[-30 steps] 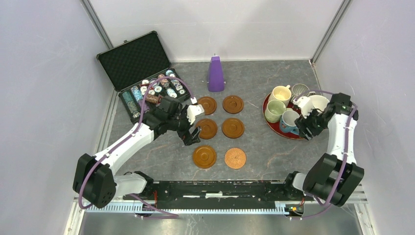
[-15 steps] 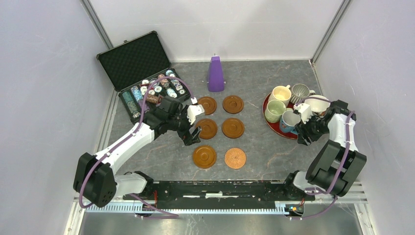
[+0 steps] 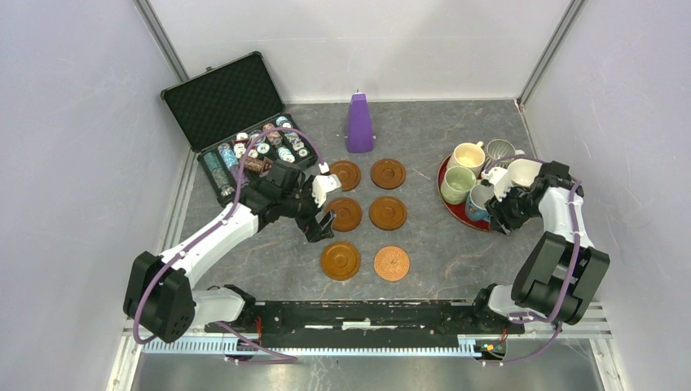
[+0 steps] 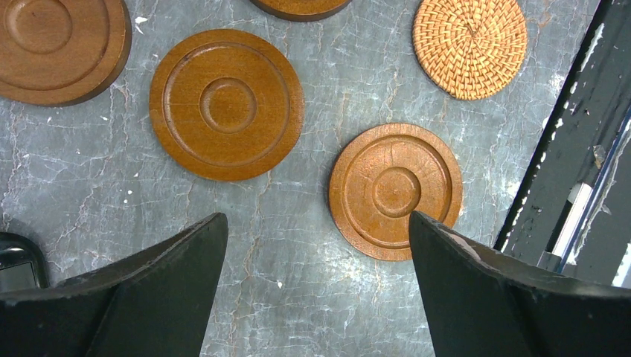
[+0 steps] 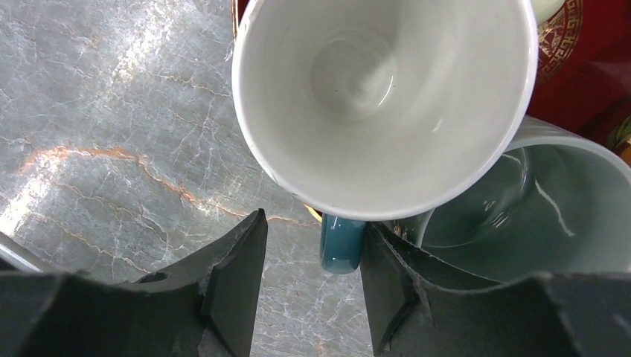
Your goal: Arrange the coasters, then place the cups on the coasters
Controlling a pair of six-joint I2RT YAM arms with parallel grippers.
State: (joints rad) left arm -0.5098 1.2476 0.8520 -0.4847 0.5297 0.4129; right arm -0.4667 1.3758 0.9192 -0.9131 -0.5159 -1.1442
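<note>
The left end effector (image 4: 316, 245) is held wide open well above the surface (image 4: 74, 201), beside the six coasters (image 3: 388, 213) laid out in two columns of three. The right end effector (image 5: 312, 230) is set part-open around the handle of the blue cup (image 5: 387, 104), one finger touching it. The cup is seen upright at the red tray's (image 5: 588, 67) edge, against the grey-teal cup (image 5: 551, 216).
</note>
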